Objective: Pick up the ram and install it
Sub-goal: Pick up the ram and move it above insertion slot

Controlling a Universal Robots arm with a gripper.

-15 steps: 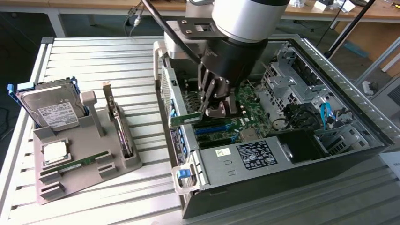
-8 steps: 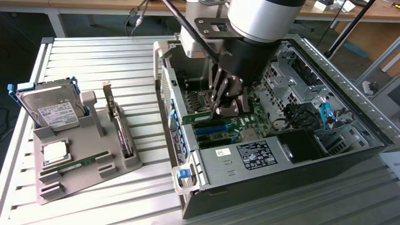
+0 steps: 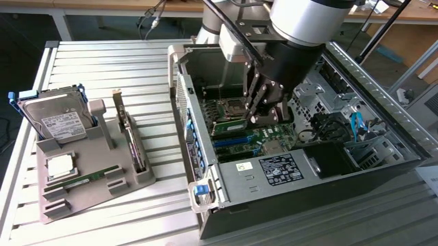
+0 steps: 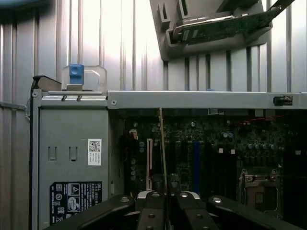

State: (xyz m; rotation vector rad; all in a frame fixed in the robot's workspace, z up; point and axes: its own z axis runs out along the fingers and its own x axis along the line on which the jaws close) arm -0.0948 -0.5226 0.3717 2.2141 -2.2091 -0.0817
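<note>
My gripper reaches down into the open computer case, over the motherboard. It is shut on the ram, a narrow green stick that hangs well above the board beside the processor socket. In the wrist view the ram shows edge-on as a thin line running out from between the fingertips of the gripper, alongside the white slot and the blue slot. The stick touches no slot.
A grey holder lies on the slatted table at the exterior view's left. It carries a hard drive, a silver processor chip, an upright card and another green stick. The gripper has free space around it.
</note>
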